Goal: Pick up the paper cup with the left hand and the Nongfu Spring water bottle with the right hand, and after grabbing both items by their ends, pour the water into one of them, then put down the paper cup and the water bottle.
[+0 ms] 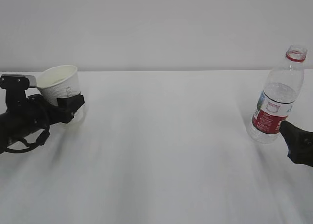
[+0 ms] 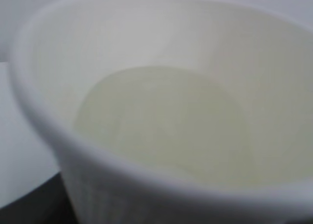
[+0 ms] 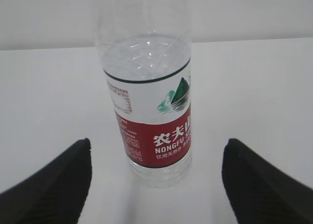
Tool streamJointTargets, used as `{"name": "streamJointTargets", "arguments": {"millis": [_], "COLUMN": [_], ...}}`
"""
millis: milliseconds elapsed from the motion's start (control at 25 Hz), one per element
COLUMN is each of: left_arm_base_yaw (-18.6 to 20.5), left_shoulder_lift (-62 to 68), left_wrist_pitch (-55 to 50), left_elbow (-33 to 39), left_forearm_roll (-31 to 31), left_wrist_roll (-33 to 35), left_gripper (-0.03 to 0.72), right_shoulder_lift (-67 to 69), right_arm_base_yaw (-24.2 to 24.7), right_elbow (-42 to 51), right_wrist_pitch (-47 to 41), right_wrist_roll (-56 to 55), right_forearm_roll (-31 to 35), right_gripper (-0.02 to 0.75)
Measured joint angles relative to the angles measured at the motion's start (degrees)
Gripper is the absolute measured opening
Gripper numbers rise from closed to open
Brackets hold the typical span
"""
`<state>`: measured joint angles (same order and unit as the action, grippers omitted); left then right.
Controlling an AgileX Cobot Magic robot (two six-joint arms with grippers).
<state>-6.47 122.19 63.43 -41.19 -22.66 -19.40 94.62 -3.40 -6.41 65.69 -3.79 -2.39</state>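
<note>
In the exterior view, the paper cup [image 1: 61, 84] is seen clamped low on its wall by the left hand [image 1: 68, 106] at the left edge of the table [image 1: 161, 150]. It is lifted off the surface and tipped, its mouth turned up and toward the camera. Far to the right, well apart from the cup, the Nongfu Spring water bottle [image 1: 276, 99] is seen tilted slightly, its open neck uppermost. The right hand [image 1: 298, 143] is placed just beside the bottle's lower end, on its right.

In the left wrist view, the frame is filled by the cup's cream inside [image 2: 166, 126]. A dark finger can be made out at the lower left corner, and whether any water lies inside cannot be told.

In the right wrist view, the bottle [image 3: 146, 106] is centred between the two spread fingers [image 3: 54, 185], with its long axis running up the frame. The jaws are held wide, apart from the bottle on both sides. A release of the cup by the left hand is judged to be what the coming move calls for.
</note>
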Motion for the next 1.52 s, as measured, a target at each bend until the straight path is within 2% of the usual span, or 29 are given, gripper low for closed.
{"name": "streamJointTargets", "arguments": {"millis": [200,520,720,1520], "left_arm_base_yaw": [1.3,1.9,1.9,1.9], "left_shoulder_lift": [0.0,0.0,0.0,3.8], "left_wrist_pitch": [0.0,0.0,0.0,0.5], "left_elbow": [0.0,0.0,0.0,-1.7], "left_forearm_roll": [2.0,7.9,12.1,13.1], "left_wrist_roll": [0.1,5.3,6.3,6.6], "left_gripper": [0.519,0.518,0.517,0.513], "right_shoulder_lift": [0.0,0.0,0.0,0.0], "right_arm_base_yaw": [0.0,0.0,0.0,0.0], "right_elbow": [0.0,0.0,0.0,0.0], "right_wrist_pitch": [0.0,0.0,0.0,0.0], "right_wrist_roll": [0.0,0.0,0.0,0.0], "right_forearm_roll": [0.0,0.0,0.0,0.0], "right_gripper": [0.629,0.629,0.629,0.622]}}
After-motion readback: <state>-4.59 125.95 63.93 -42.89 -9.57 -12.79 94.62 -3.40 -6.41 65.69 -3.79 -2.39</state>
